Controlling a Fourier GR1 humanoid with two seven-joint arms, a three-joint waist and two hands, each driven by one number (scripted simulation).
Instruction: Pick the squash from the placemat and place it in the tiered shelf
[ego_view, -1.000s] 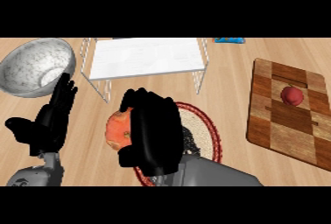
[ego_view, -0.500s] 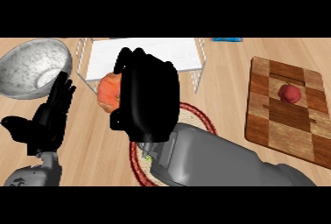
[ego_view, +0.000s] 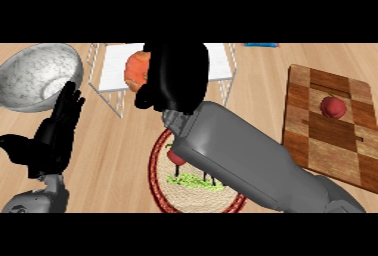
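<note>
Over the pale wooden table (ego_view: 118, 145), above the white wire-framed tiered shelf (ego_view: 111, 70), the black right robot hand (ego_view: 173, 75) grasps the round orange squash (ego_view: 136, 70). Let go this near the shelf's left rim, it could roll off. The left robot hand (ego_view: 55, 132) rests open-fingered.

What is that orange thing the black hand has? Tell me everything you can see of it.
It is the squash: orange, rounded and smooth-looking. Only its left side shows, because the right hand curls round the rest and hides it. It is held over the white top of the shelf, away from the placemat. Whether it touches the shelf cannot be seen.
</note>
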